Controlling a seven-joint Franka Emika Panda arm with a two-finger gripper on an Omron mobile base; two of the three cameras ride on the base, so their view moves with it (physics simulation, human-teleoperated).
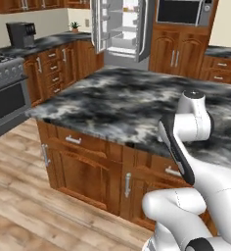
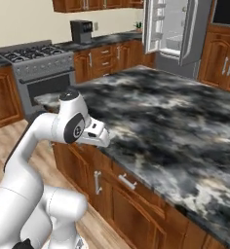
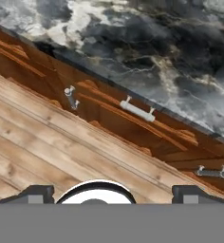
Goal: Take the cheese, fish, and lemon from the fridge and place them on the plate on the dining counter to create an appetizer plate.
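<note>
Dining counter [image 1: 132,105]: we see the broad marbled island top spread ahead of the base, its near edge running over brown cabinets; the plate cannot be made out on the part in view.
Fridge [image 1: 122,29]: it stands beyond the far side of the island with both doors swung open and white shelves showing. Cheese, fish and lemon are too small to tell at this range; we judge they are still inside.
Range [image 2: 39,65]: dark gas range along the side wall, with a floor lane between it and the island.
Arm: folded close over the base, wrist near the island's near edge.
Gripper [image 3: 111,192]: fingers [image 3: 35,193] spread wide with nothing between them, pointing down at the cabinet fronts and wood floor.
Step in hand: we judge this as the approach to the fridge, no item fetched yet.
Doing it well: we would keep the arm tucked while the base drives around the island, then square up to the open shelves before reaching.
Edges: the island corner and drawer handles [image 3: 137,108] sit near the wrist.
Open room: the floor beside the island looks free.
</note>
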